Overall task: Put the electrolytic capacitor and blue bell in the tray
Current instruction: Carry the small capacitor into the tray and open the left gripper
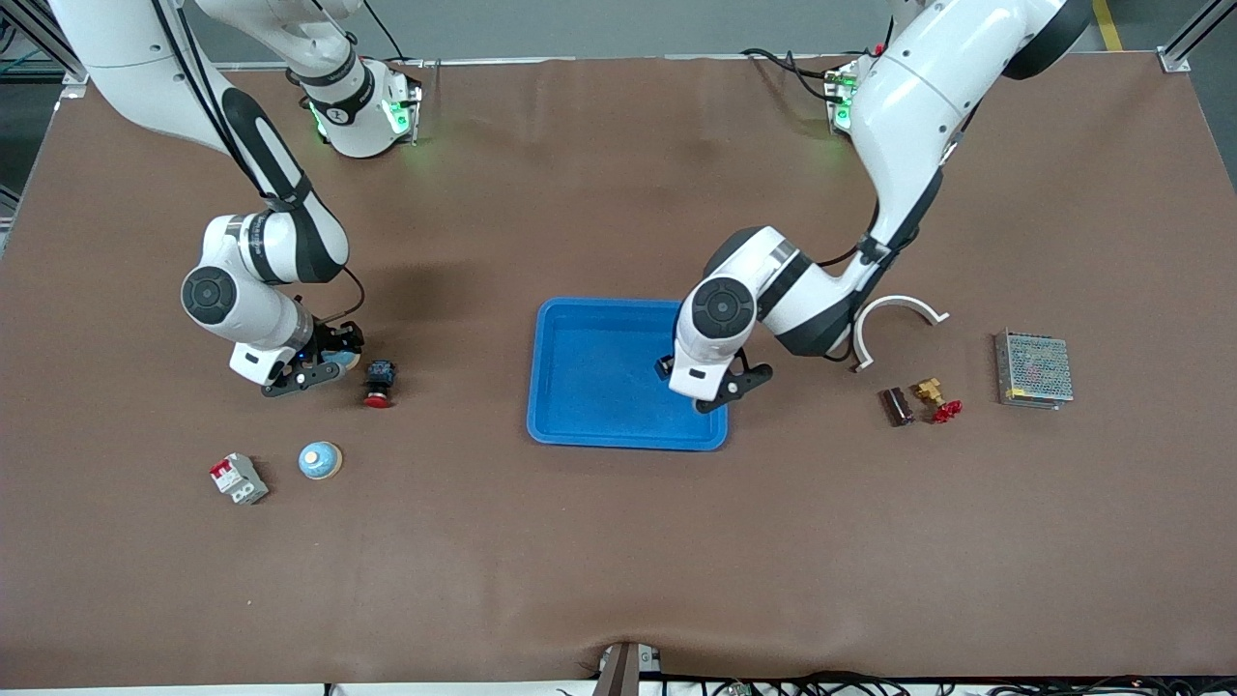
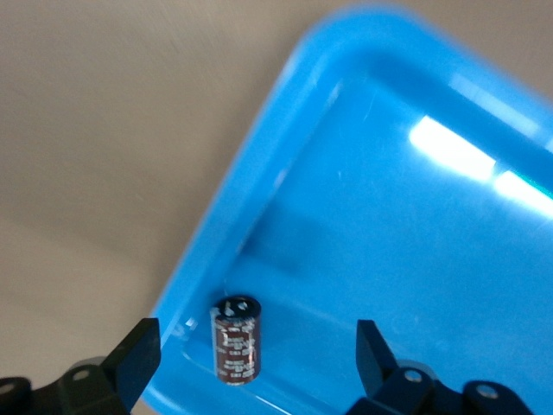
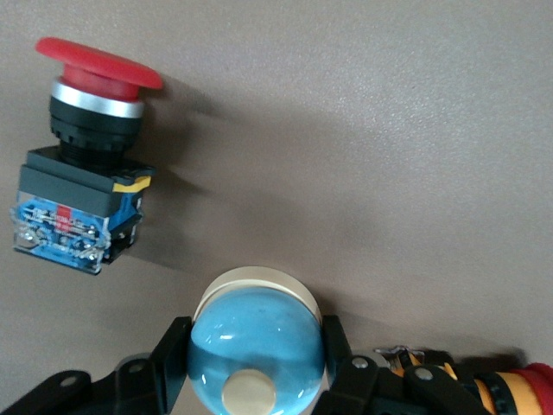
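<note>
Down at the right arm's end of the desk [image 1: 618, 541], the right gripper [image 3: 257, 380] has its jaws clamped on a blue bell [image 3: 257, 346], a glossy sky-blue dome with a cream base ring and cream button, just beside a red mushroom push-button [image 3: 86, 156]. Over the bright-blue tray [image 1: 599, 387], the left gripper [image 2: 255, 363] hangs with jaws wide apart; between them the electrolytic capacitor [image 2: 236, 339], a dark maroon cylinder with pale print, sits in the tray's corner by the rim. A second blue bell [image 1: 320, 460] lies nearer the front camera, beside a grey-and-red breaker [image 1: 239, 478]
</note>
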